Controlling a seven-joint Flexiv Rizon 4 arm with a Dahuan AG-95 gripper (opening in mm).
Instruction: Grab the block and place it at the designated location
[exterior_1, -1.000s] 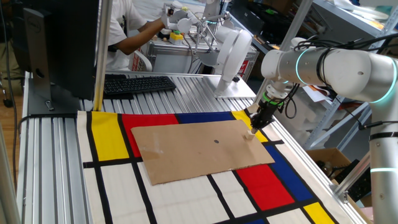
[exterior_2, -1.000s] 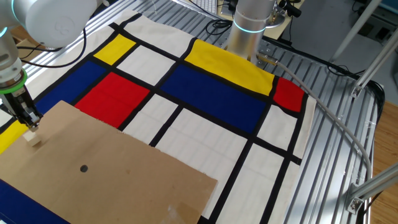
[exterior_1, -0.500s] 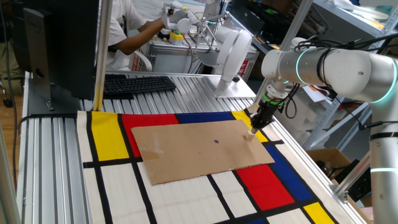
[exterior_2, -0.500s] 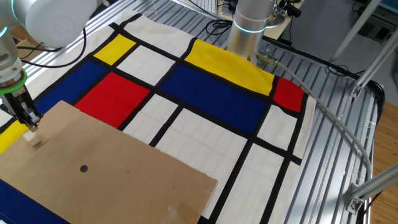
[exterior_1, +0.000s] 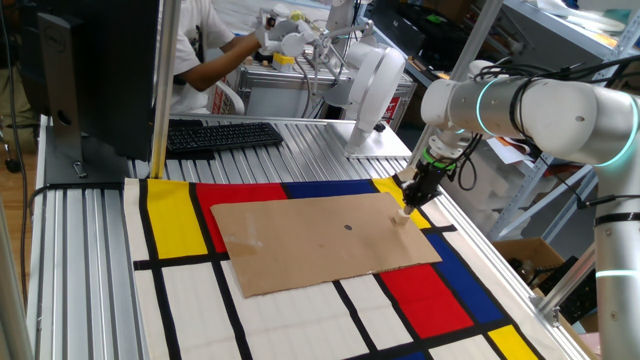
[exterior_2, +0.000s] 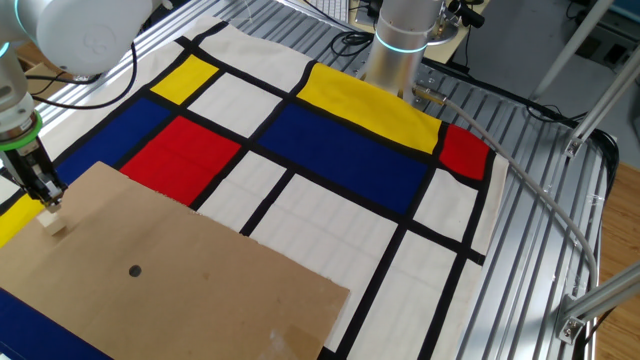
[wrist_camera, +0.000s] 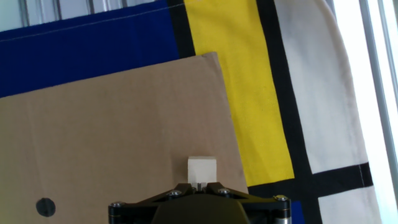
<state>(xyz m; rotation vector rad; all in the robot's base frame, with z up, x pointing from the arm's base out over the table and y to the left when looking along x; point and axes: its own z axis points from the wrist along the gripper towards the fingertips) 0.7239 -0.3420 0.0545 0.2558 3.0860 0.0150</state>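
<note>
Gripper (exterior_1: 404, 209) points straight down, jaws fully closed; wrist above it at 1 o'clock, white arm running off toward 3 o'clock in one fixed view.

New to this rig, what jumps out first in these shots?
The bold cloth of red, blue, yellow and white blocks with black lines, covering the table. On it lies a brown cardboard sheet with a small dark dot. At the sheet's corner, the gripper points down, fingers shut, just above a tiny pale block.

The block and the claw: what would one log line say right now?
gripper: shut, right over block | block: on cardboard sheet, near its corner | dark dot: uncovered
</note>
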